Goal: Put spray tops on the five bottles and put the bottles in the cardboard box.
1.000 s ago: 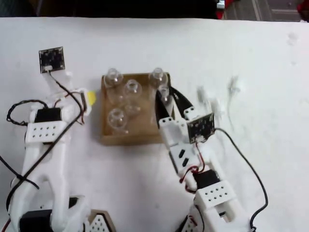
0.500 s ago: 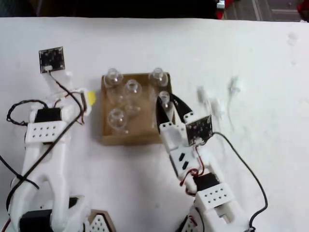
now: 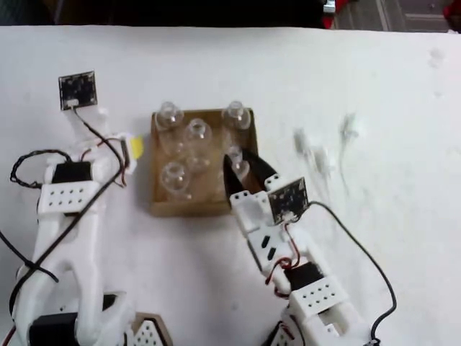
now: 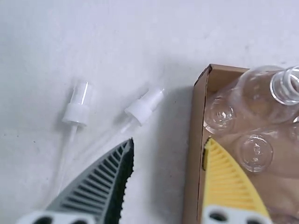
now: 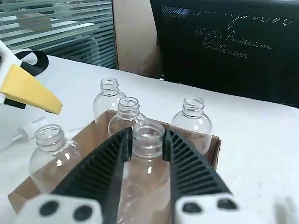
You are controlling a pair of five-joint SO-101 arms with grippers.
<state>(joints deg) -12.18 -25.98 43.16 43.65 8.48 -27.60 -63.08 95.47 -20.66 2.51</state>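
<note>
The cardboard box (image 3: 154, 162) sits in the middle of the white table (image 3: 374, 79), between the two arms; five clear bottles (image 3: 197, 132) are there, all upright, necks open. The right gripper (image 5: 148, 140) comes in from the near right; its black fingers (image 5: 100, 170) are clamped on the neck of one bottle (image 5: 148, 133), which stands in the near right part of the box; I cannot tell whether its base rests on the box floor. The other four stand free in the box: one at the far left corner, one at the far right corner, one in the middle, one toward the near left.

The left gripper (image 4: 169, 141) hangs at the box's left wall, fingers apart and holding nothing; its grey finger (image 4: 100, 186) is over the table, its yellow finger (image 4: 229, 182) over the edge of the box. Two spray tops (image 4: 76, 109) lie on the table just outside that wall, near each other and just beyond the grey finger; one shows its thin tube.

Right of the box a few small white pieces (image 3: 351, 128) lie on the table, too blurred to name.
</note>
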